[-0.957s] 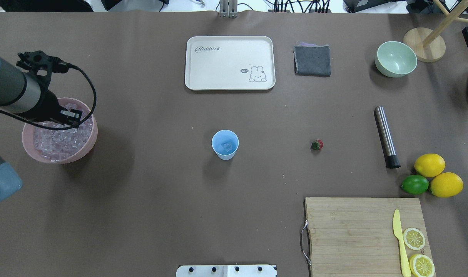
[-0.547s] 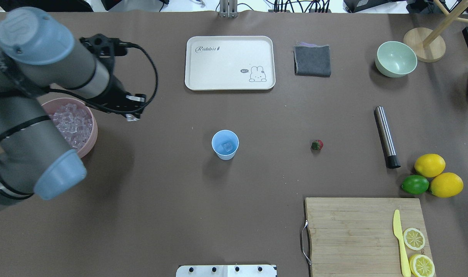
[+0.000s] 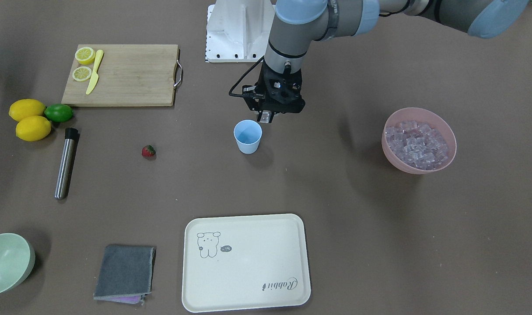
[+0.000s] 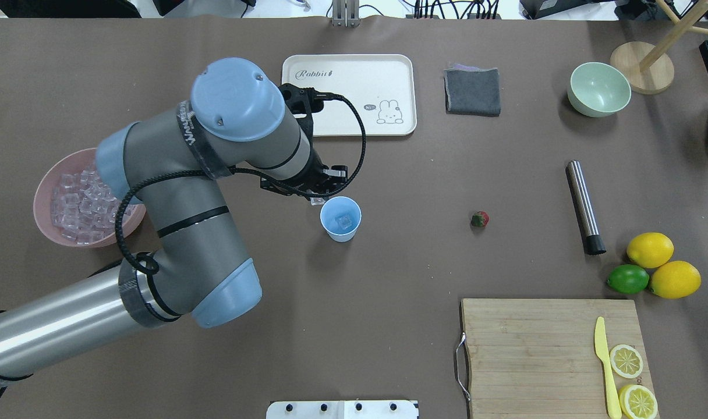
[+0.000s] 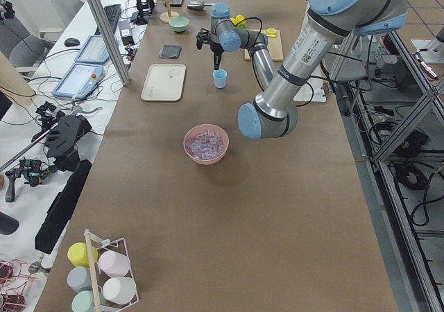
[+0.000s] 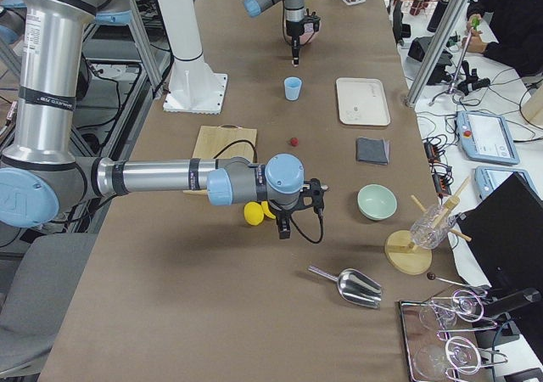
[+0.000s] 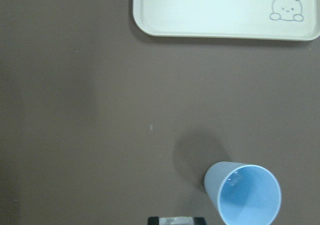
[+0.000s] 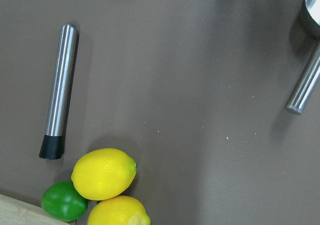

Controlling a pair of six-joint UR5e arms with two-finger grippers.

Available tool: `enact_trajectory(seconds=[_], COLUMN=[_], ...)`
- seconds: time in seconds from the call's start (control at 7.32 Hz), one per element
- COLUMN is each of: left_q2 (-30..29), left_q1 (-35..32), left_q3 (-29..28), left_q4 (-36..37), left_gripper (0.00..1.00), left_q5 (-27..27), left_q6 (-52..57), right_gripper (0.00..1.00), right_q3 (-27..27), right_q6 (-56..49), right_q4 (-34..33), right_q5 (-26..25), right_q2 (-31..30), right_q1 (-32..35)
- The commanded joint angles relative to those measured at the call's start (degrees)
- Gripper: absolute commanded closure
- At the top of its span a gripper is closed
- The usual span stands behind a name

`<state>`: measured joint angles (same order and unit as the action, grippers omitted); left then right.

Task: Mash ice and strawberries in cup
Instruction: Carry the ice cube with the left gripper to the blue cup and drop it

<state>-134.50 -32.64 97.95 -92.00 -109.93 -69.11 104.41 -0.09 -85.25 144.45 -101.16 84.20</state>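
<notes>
The pale-blue cup (image 4: pixel 340 228) stands mid-table with one ice cube (image 4: pixel 343 221) inside; it also shows in the front view (image 3: pixel 248 142) and the left wrist view (image 7: pixel 248 195). My left gripper (image 4: pixel 318 201) hovers just beside the cup's rim on the pink-bowl side, shut on a clear ice cube (image 3: pixel 264 117). More ice (image 4: pixel 77 203) fills the pink bowl (image 4: pixel 36 203). The strawberry (image 4: pixel 479 219) lies on the table to the cup's right. My right gripper (image 6: pixel 282 232) shows in the exterior right view, above the lemons; I cannot tell whether it is open or shut.
A metal muddler (image 4: pixel 584 206) lies right of the strawberry. Two lemons and a lime (image 4: pixel 627 279) sit near a cutting board (image 4: pixel 534 349) with a yellow knife and lemon slices. A cream tray (image 4: pixel 383 75), grey cloth (image 4: pixel 472 91) and mint bowl (image 4: pixel 598 88) are at the far side.
My left arm swung from over the pink bowl rightward to the cup, carrying an ice cube in its gripper. Nothing else moved.
</notes>
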Motion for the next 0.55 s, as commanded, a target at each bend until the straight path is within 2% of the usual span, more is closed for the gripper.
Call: enact_trajectory(seconds=[0.0, 0.14, 0.41], left_q2=[-0.33, -0.33, -0.33], left_q1=[1.43, 1.87, 3.11], left_q3=[-2.94, -3.63, -4.6], left_q4=[-4.15, -4.76, -6.61], left_gripper=[1.0, 0.97, 0.08], left_q5=[0.85, 0.94, 2.96], left_q6=[-0.06, -0.15, -0.06], right_gripper=[0.0, 0.0, 0.0], right_q3=[0.0, 0.0, -0.09], right_q6=[0.0, 0.0, -0.09], right_q4=[0.0, 0.0, -0.09], right_q5=[-0.04, -0.04, -0.04], right_q2=[0.0, 0.0, 0.0], right_q1=[0.0, 0.0, 0.0])
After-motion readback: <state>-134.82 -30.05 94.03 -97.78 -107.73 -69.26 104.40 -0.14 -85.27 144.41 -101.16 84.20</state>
